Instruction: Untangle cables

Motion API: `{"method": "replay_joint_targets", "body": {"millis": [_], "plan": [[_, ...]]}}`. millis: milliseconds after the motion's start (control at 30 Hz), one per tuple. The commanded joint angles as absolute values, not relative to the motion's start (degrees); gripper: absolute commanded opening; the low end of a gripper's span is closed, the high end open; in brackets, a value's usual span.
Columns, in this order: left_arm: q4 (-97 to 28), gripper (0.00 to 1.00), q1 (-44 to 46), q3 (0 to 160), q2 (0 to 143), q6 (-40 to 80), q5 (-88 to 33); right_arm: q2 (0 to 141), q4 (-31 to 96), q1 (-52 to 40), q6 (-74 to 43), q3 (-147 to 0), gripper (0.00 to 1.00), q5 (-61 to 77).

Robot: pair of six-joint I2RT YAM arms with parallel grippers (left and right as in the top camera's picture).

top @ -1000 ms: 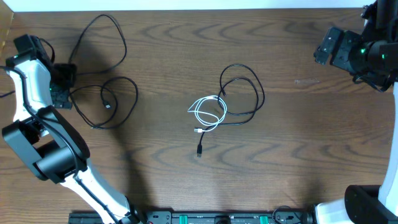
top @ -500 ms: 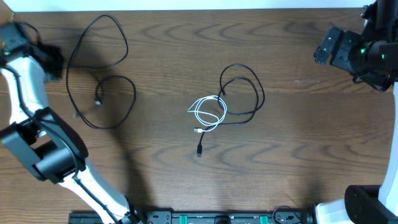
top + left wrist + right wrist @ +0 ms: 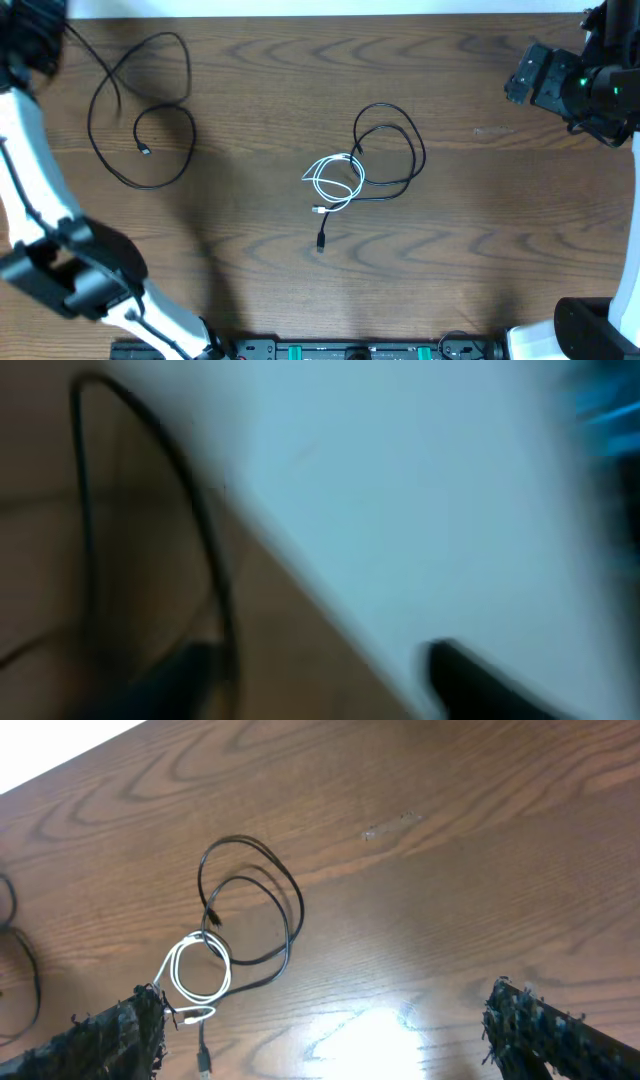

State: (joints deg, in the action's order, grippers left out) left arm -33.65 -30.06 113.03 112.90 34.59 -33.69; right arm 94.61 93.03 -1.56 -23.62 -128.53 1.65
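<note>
A black cable [image 3: 140, 110] was seen at upper left by the left tool [image 3: 38, 22], whose state could not be told; the right tool [image 3: 325, 1012] was spread apart.

Left arm [image 3: 30, 170] reaches up the left edge of the frame, left gripper [image 3: 32, 22] in the upper-left corner, jaws too blurred to read. Right arm [image 3: 600, 95] sits upper right; right gripper [image 3: 325, 1035] jaws stand wide apart.

One black cable [image 3: 189, 70] in loose open loops at far left, second black cable [image 3: 423, 152] double-looped at centre, its left side crossing a small coiled white cable [image 3: 335, 159]
</note>
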Motion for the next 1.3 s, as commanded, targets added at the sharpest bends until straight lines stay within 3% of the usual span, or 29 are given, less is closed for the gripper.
{"method": "replay_joint_targets", "body": {"millis": [0,233,433,567,667,867,1033,1267], "plan": [[-40.3,0.97,-29.9,111.4,122.1,25.0,-27.5,94.8,93.1,-1.5,-23.1,-128.6,0.99,1.4],[-47.4,0.97,-30.2,111.4,128.4,24.3,-28.1,94.8,93.1,-1.5,-23.1,-128.6,0.99,1.4],[-49.1,0.95,-29.5,111.5,125.0,14.8,-37.9,94.8,93.1,-1.5,-23.1,-128.6,0.99,1.4],[-53.3,0.91,-27.1,111.5,122.7,7.0,-37.8,94.8,93.1,-1.5,-23.1,-128.6,0.99,1.4],[-56.4,0.85,-23.7,111.3,122.8,5.8,-30.3,94.8,93.1,-1.5,-23.1,-128.6,0.99,1.4],[-57.7,0.85,-14.6,107.7,122.8,5.3,-7.9,94.8,93.1,-1.5,-23.1,-128.6,0.99,1.4],[-55.9,0.84,-8.8,103.2,123.5,4.2,3.8,94.8,93.1,-1.5,-23.1,-128.6,0.99,1.4],[-51.7,0.85,-7.8,98.0,124.8,1.9,5.5,94.8,93.1,-1.5,-23.1,-128.6,0.99,1.4]]}}
